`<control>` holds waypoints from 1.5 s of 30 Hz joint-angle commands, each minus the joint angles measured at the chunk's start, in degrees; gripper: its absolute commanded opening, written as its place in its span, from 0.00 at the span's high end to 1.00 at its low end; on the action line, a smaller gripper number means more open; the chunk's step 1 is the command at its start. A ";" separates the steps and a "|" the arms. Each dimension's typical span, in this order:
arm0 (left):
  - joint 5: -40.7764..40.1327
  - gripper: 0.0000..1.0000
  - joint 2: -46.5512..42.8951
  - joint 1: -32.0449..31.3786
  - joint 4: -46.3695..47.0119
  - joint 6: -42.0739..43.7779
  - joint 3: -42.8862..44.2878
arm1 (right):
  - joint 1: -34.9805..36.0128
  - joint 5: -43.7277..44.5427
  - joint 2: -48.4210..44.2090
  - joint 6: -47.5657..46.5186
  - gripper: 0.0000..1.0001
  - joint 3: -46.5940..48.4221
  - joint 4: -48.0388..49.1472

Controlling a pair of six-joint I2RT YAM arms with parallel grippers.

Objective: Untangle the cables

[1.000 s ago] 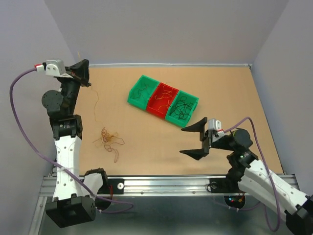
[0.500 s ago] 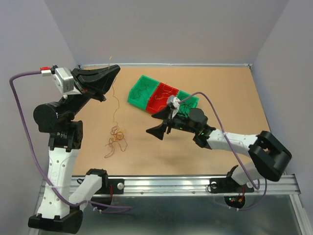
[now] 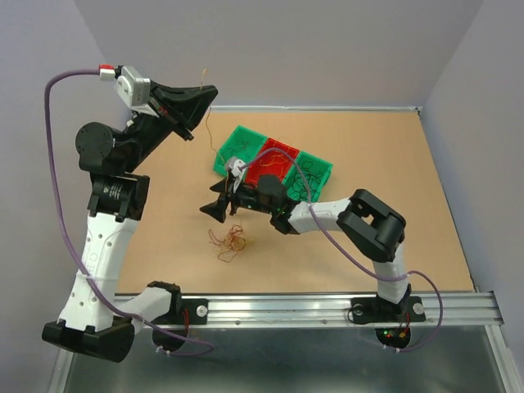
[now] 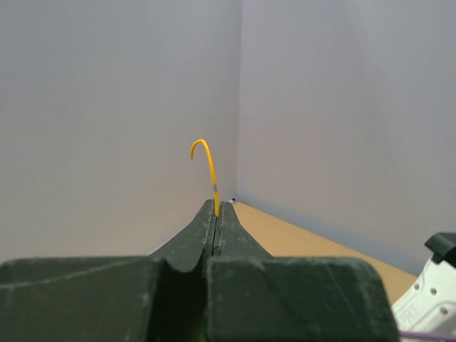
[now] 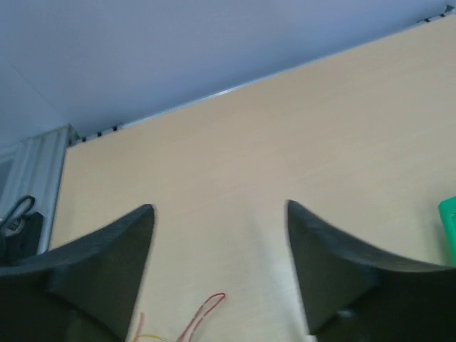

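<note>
The left hand [image 3: 206, 94], pressed together, pinched a thin curly yellow wire strand [image 4: 211, 167] high above the far left corner of the light-brown table [image 3: 385, 164]. The right hand [image 3: 214, 199] hung spread just over a tangled clump of orange and red wire strands [image 3: 229, 241] toward the near edge.

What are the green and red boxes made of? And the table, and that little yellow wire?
The boxes look like plastic: bright solid colour, thin moulded walls. The table looks like wood or fibreboard: flat, matte tan. The yellow wire seems plastic-coated, maybe metal inside: a short grey stretch breaks the yellow.
</note>
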 commanded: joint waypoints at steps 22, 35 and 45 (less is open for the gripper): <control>-59.84 1.00 15.35 -0.32 -9.06 17.18 51.67 | 2.54 12.63 -6.13 1.58 0.77 -24.05 17.40; -51.16 1.00 11.50 -0.32 -3.95 24.14 38.20 | 2.54 26.26 -30.29 1.49 0.86 -50.15 18.30; 5.57 0.96 -0.55 -2.95 -7.64 28.40 -7.08 | 2.54 13.78 -60.68 2.72 1.00 -55.72 2.06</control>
